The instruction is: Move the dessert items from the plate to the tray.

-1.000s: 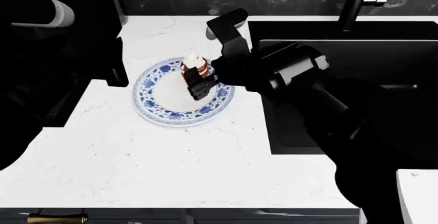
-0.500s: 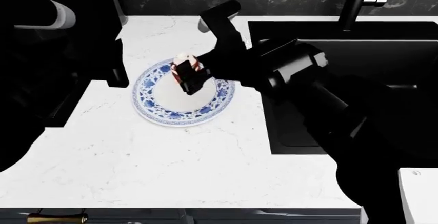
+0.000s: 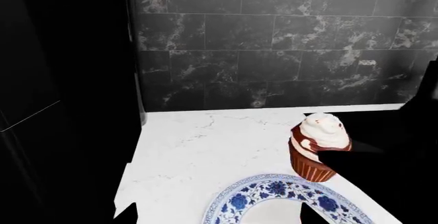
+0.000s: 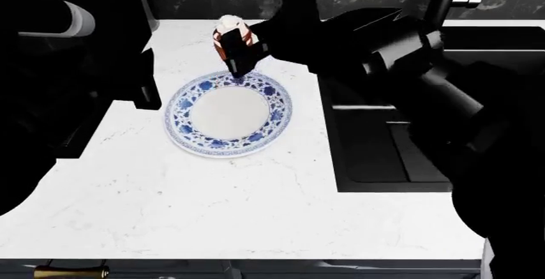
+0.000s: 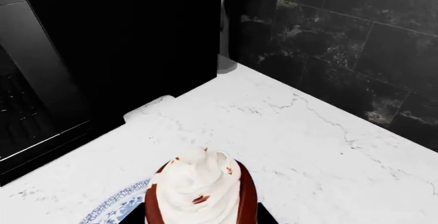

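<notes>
I see the white marble counter with the blue-patterned plate sitting bare; my right gripper is clamped around the cupcake, held in the air above the plate's far rim, and I cannot tell my left gripper's state

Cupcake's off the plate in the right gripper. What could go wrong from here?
1. The right gripper pinches the cupcake low on its wrapper, with the frosting tall above; a fast swing might tilt it or let it slip.
2. It hangs over the far rim of the plate; if dropped it could hit that rim.
3. No tray shows in any view, so the carry is blind until the head turns.
</notes>
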Robot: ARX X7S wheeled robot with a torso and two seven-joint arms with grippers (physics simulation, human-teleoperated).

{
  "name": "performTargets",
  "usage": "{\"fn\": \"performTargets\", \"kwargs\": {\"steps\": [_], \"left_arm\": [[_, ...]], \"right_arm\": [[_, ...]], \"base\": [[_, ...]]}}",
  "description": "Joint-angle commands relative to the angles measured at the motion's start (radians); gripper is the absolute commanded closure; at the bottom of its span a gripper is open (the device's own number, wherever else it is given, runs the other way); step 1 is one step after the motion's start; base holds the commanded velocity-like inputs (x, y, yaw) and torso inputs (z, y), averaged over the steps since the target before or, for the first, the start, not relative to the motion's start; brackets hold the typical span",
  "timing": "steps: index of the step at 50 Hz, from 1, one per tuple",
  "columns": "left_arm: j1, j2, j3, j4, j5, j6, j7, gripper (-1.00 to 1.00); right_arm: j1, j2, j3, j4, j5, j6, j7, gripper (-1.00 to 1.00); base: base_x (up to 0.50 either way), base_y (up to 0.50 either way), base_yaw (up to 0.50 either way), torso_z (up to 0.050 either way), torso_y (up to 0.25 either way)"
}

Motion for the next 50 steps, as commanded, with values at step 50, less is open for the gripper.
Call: {"fn": "performTargets", "kwargs": {"steps": [50], "left_arm": [[-0.082, -0.004, 0.035, 0.015, -0.039, -0.014, -0.022, -1.00]], "right_arm": [[0.008, 0.694, 0.137, -1.020, 0.124, -0.005, 0.612, 1.00]], "base": [[-0.27, -0.17, 0.00, 0.000, 0.000]]}}
